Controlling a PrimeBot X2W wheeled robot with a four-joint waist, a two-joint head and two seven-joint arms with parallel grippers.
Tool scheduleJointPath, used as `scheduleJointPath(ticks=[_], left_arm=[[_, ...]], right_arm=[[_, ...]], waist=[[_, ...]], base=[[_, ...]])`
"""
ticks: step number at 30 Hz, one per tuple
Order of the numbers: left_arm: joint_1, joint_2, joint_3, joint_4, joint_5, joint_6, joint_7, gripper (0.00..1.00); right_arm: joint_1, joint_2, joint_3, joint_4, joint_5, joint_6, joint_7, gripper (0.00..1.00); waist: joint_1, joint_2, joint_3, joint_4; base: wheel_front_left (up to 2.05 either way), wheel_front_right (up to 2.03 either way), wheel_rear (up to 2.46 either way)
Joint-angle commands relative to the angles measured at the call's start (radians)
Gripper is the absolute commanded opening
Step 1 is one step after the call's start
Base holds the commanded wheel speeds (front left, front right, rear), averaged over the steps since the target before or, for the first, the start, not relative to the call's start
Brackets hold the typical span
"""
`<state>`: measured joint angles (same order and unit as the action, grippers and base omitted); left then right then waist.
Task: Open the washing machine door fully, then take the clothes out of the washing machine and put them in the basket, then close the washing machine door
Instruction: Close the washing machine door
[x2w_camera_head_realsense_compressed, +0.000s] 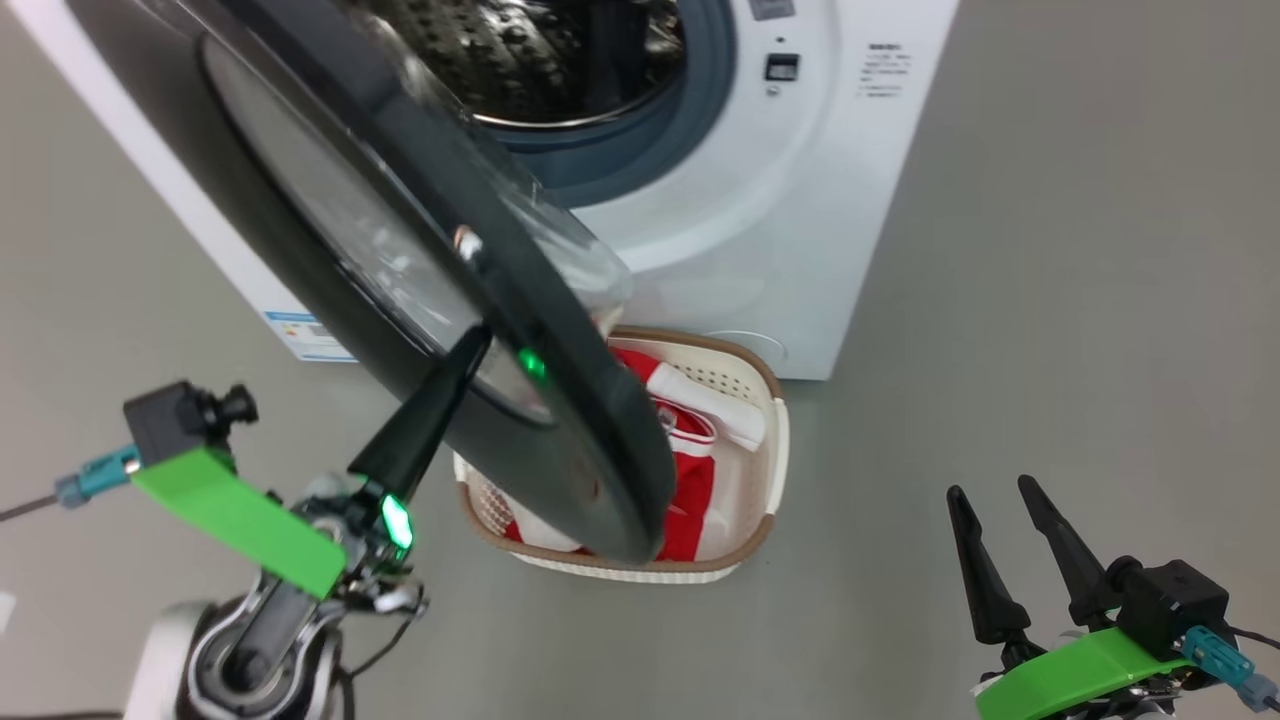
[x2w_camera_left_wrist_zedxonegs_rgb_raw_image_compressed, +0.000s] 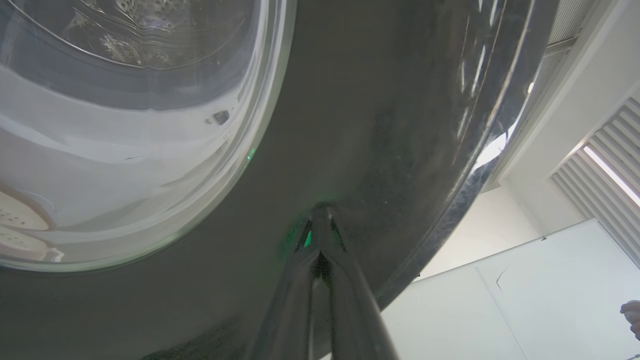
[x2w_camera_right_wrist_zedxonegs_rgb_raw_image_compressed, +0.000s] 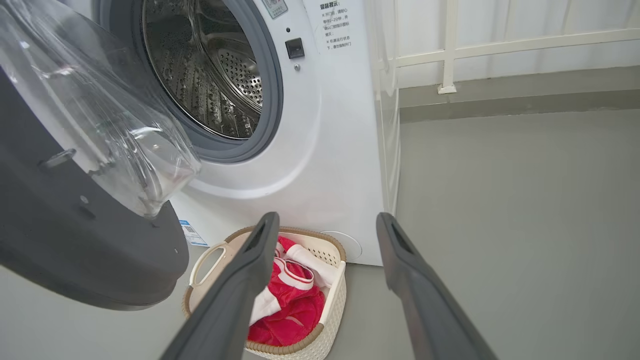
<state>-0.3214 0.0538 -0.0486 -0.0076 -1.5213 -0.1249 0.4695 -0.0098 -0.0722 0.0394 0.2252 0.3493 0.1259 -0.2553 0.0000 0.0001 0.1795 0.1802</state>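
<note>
My left gripper (x2w_camera_head_realsense_compressed: 478, 340), jaws shut and empty, pressed its tips on the half-open washing machine door's (x2w_camera_head_realsense_compressed: 560, 420) black rim; my right gripper (x2w_camera_head_realsense_compressed: 992, 487) hung wide open, empty. The clothes (x2w_camera_head_realsense_compressed: 690, 500) lay in the basket (x2w_camera_head_realsense_compressed: 775, 420) by the washing machine (x2w_camera_head_realsense_compressed: 800, 200); a steady, square push suited closing.

- A printed notice (x2w_camera_right_wrist_zedxonegs_rgb_raw_image_compressed: 334, 25) in Chinese characters stood on the washing machine (x2w_camera_right_wrist_zedxonegs_rgb_raw_image_compressed: 325, 150) front, right of the drum; too small to read.
- A blue sticker (x2w_camera_right_wrist_zedxonegs_rgb_raw_image_compressed: 192, 232) sat low on its front, print illegible.
- A label (x2w_camera_right_wrist_zedxonegs_rgb_raw_image_compressed: 275, 6) above the door latch slot was cut off and unreadable.
</note>
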Motion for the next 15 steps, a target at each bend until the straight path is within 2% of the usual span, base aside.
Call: scheduleJointPath(ticks=[1,7,15], left_arm=[[-0.058,0.010,0.016,-0.013,0.015,-0.006,-0.025,0.00],[-0.143,0.013,-0.021,0.046,0.029,-0.006,-0.116,0.00],[-0.282,0.051,-0.073,0.146,0.058,-0.006,-0.226,0.00]], right_arm=[[-0.033,-0.003,0.015,-0.026,-0.003,0.005,-0.006,1.00],[-0.047,0.002,0.004,-0.032,-0.004,0.005,-0.006,1.00],[-0.079,0.009,-0.008,-0.038,0.001,0.005,-0.006,1.00]], waist=[[0.0000,-0.0001,0.023,-0.032],[0.0000,-0.0001,0.053,-0.080],[0.0000,-0.0001,0.103,-0.144]], base=[[0.00,0.00,0.00],[0.00,0.00,0.00],[0.00,0.00,0.00]])
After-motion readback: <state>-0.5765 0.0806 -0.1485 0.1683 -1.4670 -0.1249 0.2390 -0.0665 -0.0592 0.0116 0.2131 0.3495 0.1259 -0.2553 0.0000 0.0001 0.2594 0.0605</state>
